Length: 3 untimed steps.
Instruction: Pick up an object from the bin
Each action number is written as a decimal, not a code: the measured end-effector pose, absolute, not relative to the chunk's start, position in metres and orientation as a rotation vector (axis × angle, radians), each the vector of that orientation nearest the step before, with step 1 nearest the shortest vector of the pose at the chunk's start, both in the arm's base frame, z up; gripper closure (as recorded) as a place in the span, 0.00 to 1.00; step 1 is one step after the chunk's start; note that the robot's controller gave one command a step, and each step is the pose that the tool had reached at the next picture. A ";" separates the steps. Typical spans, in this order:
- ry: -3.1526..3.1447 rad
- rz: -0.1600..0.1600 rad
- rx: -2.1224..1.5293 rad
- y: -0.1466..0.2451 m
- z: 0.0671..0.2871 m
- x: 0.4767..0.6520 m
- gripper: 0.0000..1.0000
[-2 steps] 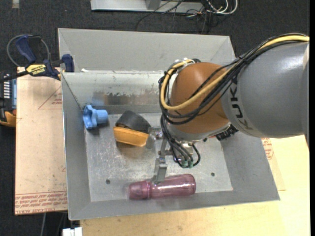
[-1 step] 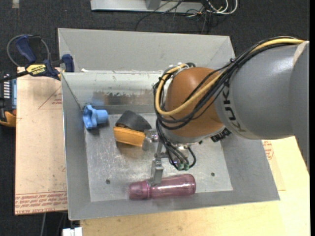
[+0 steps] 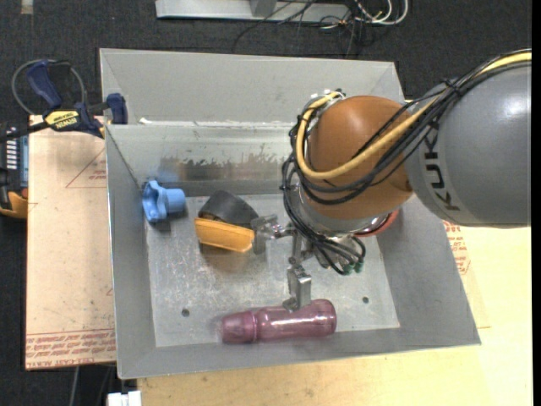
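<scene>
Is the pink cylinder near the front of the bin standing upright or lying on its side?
The pink cylinder is lying on its side: its length runs along the bin floor, left to right.

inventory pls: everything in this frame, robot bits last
bin: 1, grey metal, centre of view
plastic piece: 1, blue, bin's left side
orange object: 1, orange with a dark part behind it, mid-bin
cylinder: 1, dull pink, lying along the front wall
red sliver: 1, red, at the arm's edge on the right, kind unclear
arm: 1, grey, orange cover and cables, from the right
hand: 1, metal, open, between orange object and cylinder
</scene>
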State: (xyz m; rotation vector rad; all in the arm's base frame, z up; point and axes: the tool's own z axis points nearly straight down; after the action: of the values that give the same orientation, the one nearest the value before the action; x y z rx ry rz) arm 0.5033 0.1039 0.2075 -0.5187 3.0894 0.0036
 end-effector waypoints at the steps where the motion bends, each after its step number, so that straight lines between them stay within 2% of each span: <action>1: 3.136 0.006 0.147 0.120 0.165 0.500 0.00; 2: 3.128 0.006 0.029 0.134 0.168 0.523 0.00; 3: 3.082 0.008 0.596 0.127 0.158 0.506 0.00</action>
State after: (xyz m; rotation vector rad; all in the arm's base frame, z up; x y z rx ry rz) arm 0.5055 0.1267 0.1576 0.5962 3.0815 0.0075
